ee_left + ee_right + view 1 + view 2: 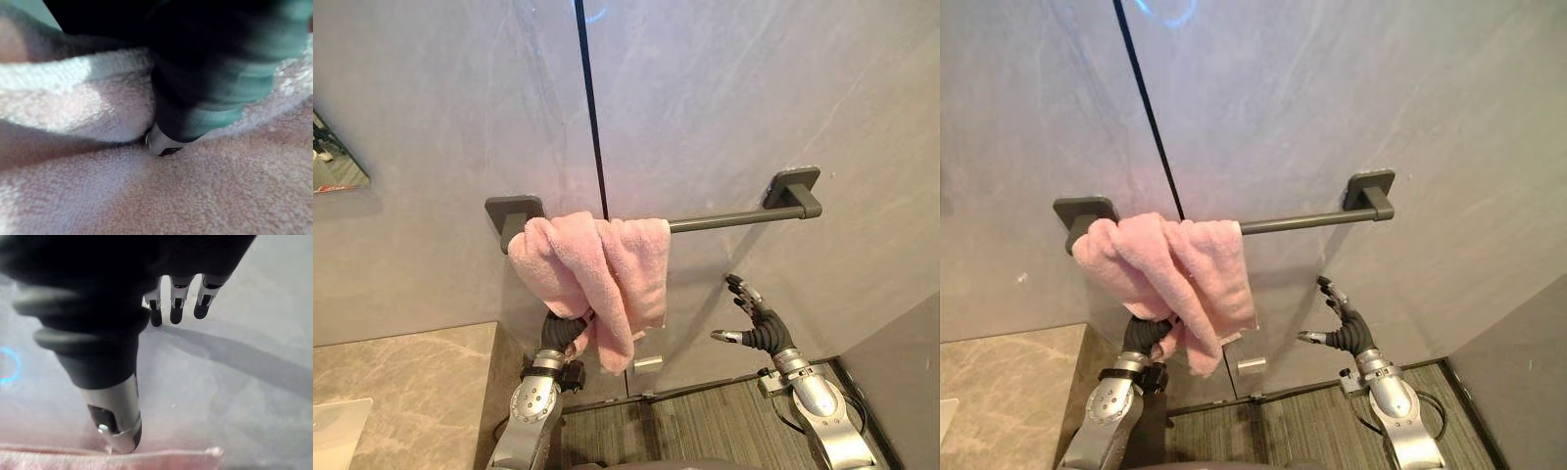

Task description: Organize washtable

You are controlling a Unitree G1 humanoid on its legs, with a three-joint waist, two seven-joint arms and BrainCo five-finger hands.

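The pink towel (597,269) hangs bunched at the left end of the towel bar (734,218), likely needing spreading. Your left hand (560,331) is buried in its folds, gripping the towel. Your right hand (751,319) hovers below the bar, fingers spread, empty.

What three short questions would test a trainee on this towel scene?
1. True or false: the pink towel hangs spread flat along the whole towel bar.
2. The right hand is: A) gripping the bar; B) open in the air below the bar, beside the towel; C) pinching the towel.
3. Which hand touches the towel?

Key:
1. False: it is bunched at the bar's left end.
2. B.
3. The left hand, which reaches into the towel from below.
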